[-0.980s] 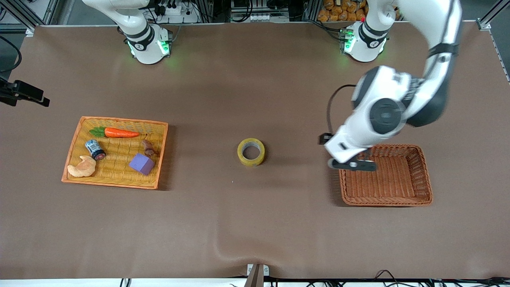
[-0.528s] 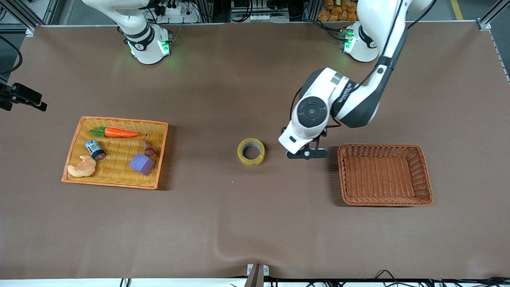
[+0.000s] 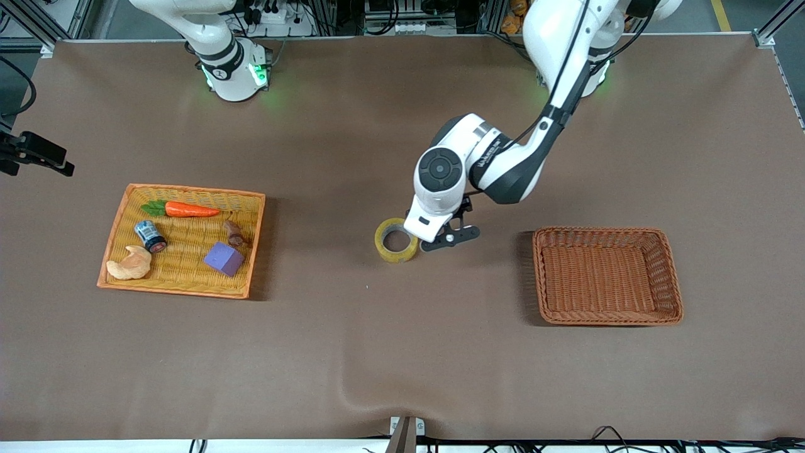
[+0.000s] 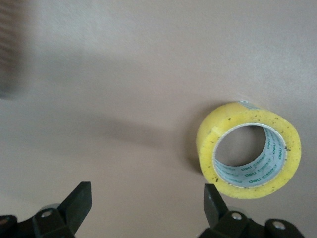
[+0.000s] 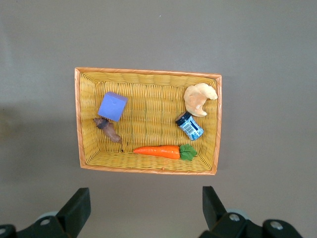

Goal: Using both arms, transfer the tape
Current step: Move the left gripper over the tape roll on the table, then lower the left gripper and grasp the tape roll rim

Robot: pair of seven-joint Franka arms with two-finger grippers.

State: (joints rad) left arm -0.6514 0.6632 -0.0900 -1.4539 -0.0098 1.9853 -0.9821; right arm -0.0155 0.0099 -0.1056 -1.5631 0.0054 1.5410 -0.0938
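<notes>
The tape [image 3: 396,240] lies flat on the worktop [image 3: 402,352], mid-table between the two baskets. The left gripper [image 3: 448,239] hangs just beside it, fingers spread wide and empty. The right gripper [image 5: 143,210], likewise wide open and empty, waits above the yellow basket [image 5: 147,72].

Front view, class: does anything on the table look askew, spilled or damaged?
Nothing stands out. The tape lies flat on the table, the brown basket sits squarely, and the items sit inside the yellow tray.
</notes>
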